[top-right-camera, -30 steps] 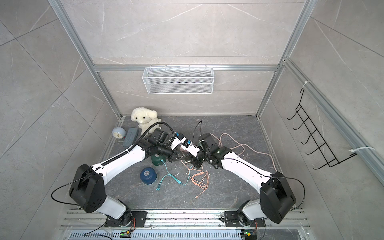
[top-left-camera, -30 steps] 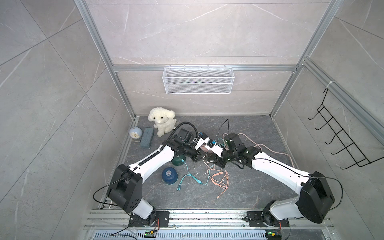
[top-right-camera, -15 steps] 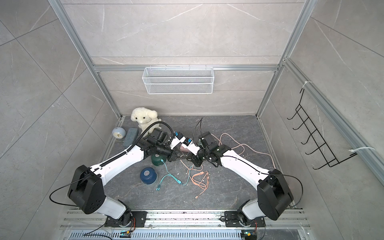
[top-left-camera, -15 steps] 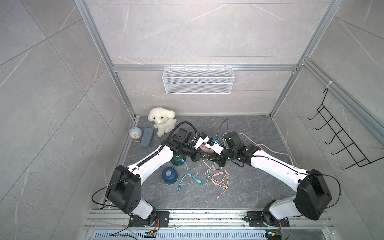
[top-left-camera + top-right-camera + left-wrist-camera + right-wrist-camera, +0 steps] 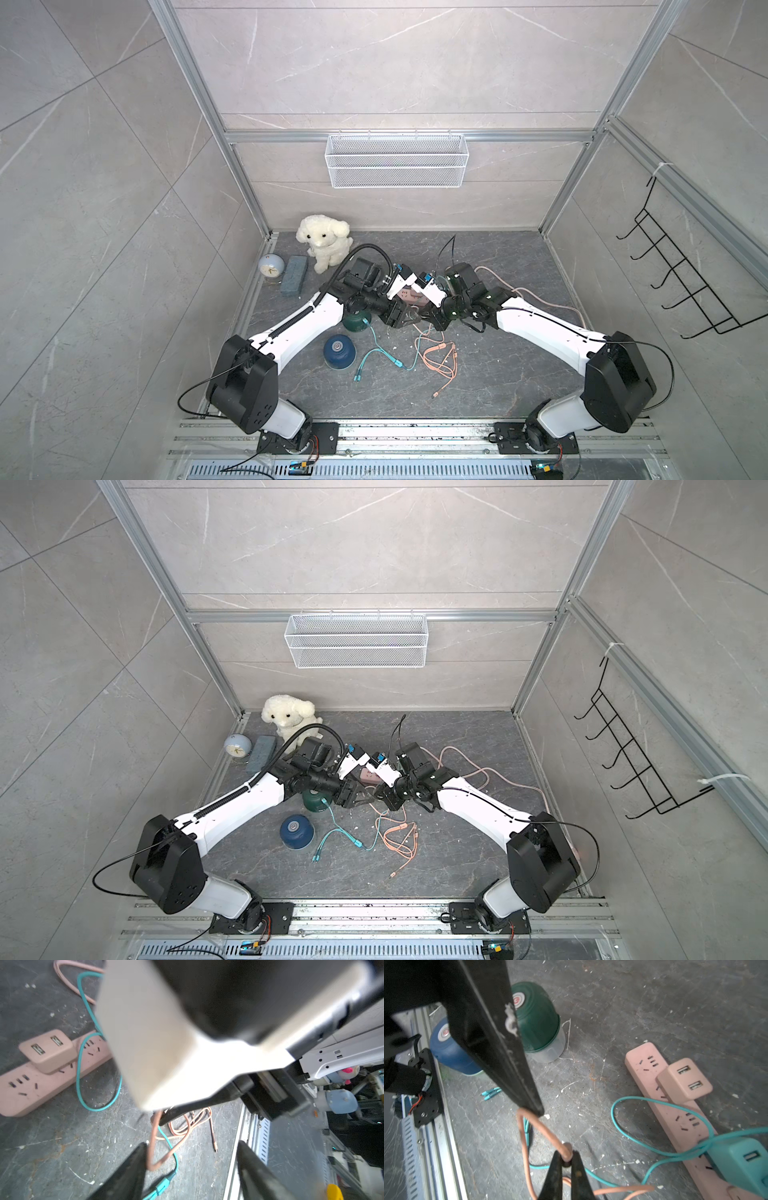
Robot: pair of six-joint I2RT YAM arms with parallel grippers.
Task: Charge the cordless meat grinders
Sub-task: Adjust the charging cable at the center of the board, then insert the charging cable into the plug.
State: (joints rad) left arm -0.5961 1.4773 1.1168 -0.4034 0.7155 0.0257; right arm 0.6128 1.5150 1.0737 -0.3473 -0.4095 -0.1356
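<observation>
up above slate point(image 5: 633, 1012), left end effector point(image 5: 191, 1145) gapes, right end effector point(image 5: 566, 1155) pinches orange cable point(image 5: 522, 1126).

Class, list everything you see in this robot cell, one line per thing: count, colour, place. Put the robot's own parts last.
green grinder: 1, dark green, floor beside left arm
blue grinder: 1, dark blue, floor, nearer front rail
power strip: 1, pink, floor centre
pink charger: 1, pink, on strip
teal charger: 1, teal, on strip
teal cable: 1, teal, looped over strip
orange cable: 1, orange, partly lifted
plush dog: 1, cream, back left
clock: 1, pale blue, left wall
block: 1, blue-grey, beside clock
wire basket: 1, white, back wall
hook rack: 1, black, right wall
left gripper: 1, black, open
right gripper: 1, black, pinching orange cable
</observation>
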